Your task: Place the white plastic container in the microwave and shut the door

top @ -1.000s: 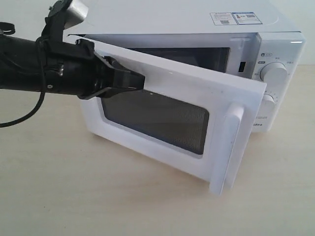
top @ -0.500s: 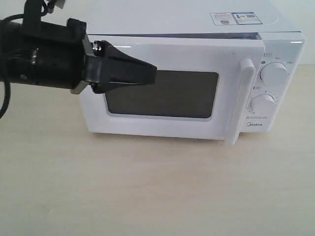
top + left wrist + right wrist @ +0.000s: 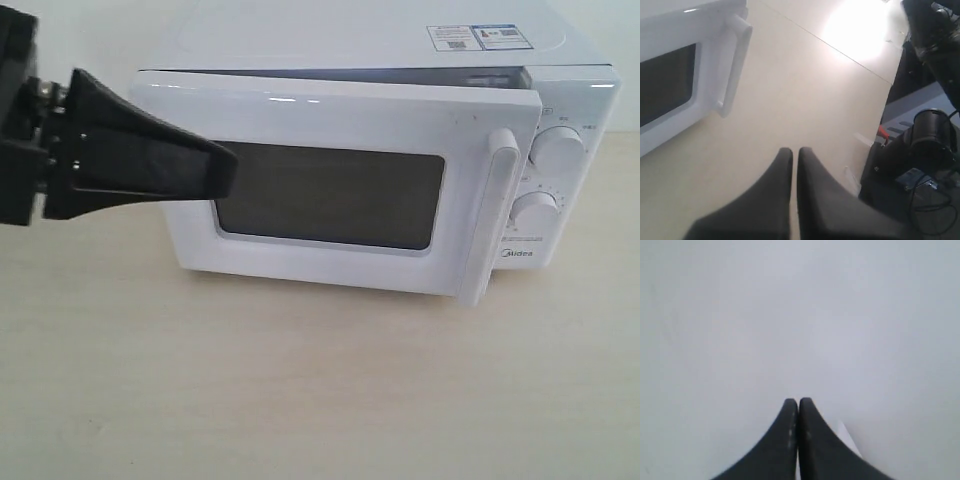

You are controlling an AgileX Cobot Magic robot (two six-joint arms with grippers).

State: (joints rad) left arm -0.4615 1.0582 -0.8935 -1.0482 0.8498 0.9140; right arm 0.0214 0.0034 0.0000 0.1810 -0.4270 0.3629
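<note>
The white microwave (image 3: pixel 350 40) stands at the back of the pale table. Its door (image 3: pixel 330 120) is all but shut, with a thin dark gap along its top edge, and the bar handle (image 3: pixel 497 200) overlaps the control panel. The white plastic container is out of view. In the exterior view my left gripper (image 3: pixel 232 170) is large and close at the left. Its fingers are shut on nothing, and their tips are in front of the door's left part. In the left wrist view the left gripper (image 3: pixel 791 150) is over bare table, with the door handle (image 3: pixel 735 65) off to one side. My right gripper (image 3: pixel 798 401) is shut against a blank pale surface.
Two round dials (image 3: pixel 558 148) (image 3: pixel 535 210) sit on the microwave's right panel. The light wooden table (image 3: pixel 300 400) stretches in front of the microwave. Past the table's edge the left wrist view shows dark equipment and cables (image 3: pixel 925 145).
The door has swung from half open to almost shut. My left gripper then drew back off the door, to the left and toward the camera. It stayed shut throughout.
</note>
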